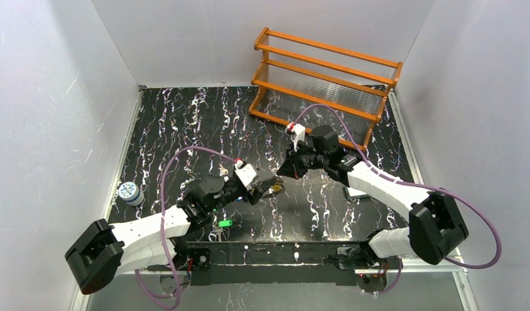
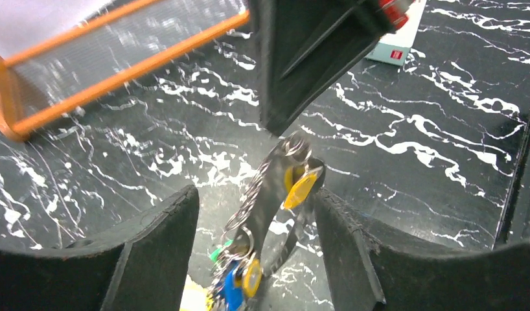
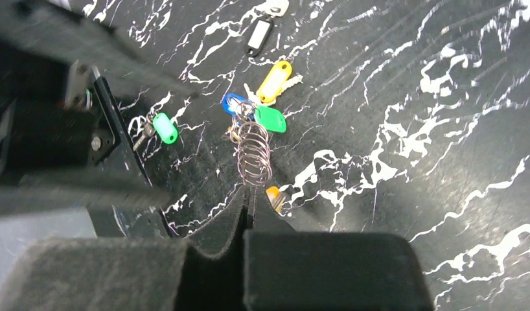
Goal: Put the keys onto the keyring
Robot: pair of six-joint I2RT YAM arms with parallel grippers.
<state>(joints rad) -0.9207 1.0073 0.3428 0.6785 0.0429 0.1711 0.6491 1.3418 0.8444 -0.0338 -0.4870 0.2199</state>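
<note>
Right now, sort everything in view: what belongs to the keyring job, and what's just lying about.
Job:
- keyring
- bunch of yellow, blue and green keys at its far end
- loose green key
- loose dark key

Lying about:
- orange rack
- small round can
- white box

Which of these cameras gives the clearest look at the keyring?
The left wrist view: the keyring hangs side-on, close up, with nearly its whole length visible. The right wrist view looks down along the keyring, so it appears foreshortened. The top external view shows it only as a tiny glint.
</note>
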